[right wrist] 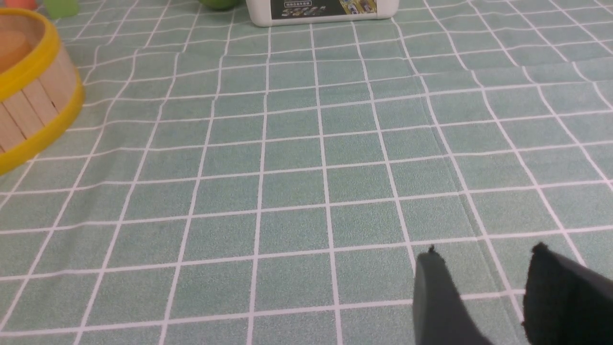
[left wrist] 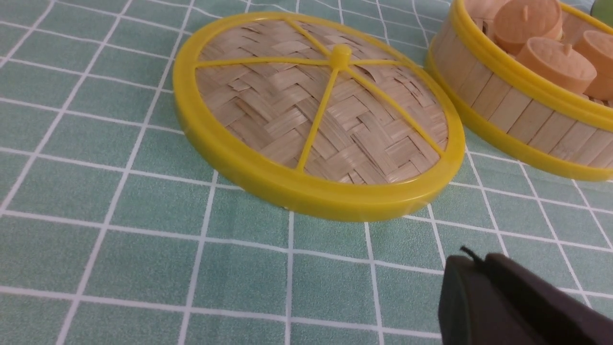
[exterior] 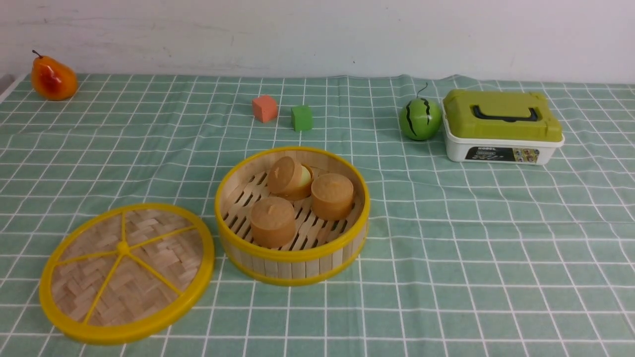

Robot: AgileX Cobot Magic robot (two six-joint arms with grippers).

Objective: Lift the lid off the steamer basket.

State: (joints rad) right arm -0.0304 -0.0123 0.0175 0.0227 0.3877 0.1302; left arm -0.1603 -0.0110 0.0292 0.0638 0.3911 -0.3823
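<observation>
Green checked tablecloth (exterior: pixel 496 238) fills the whole surface. Down on it, flat and knob-up, lies the lid (exterior: pixel 126 272), off the steamer basket (exterior: pixel 292 258) and just beside it on the robot's left, rims nearly meeting. The basket sits open in the middle, and inside are three tan round cakes (exterior: pixel 272 221): two upright, and the one at the back upright too but with its top tilted open, with a pale yellow piece showing behind it. Over on the far right, the white box (exterior: pixel 501 148) has its olive-green cover shut, contents hidden. A toy watermelon (exterior: pixel 420 119) is right next to it. Far left, a pear (exterior: pixel 53 78). Then the orange cube (exterior: pixel 264 108) and green cube (exterior: pixel 301 118), near each other. Right gripper (right wrist: pixel 483 261) hovers over bare cloth, fingers parted, holding nothing. Left gripper (left wrist: pixel 471 266) near the lid's rim, fingers pressed together, empty.
</observation>
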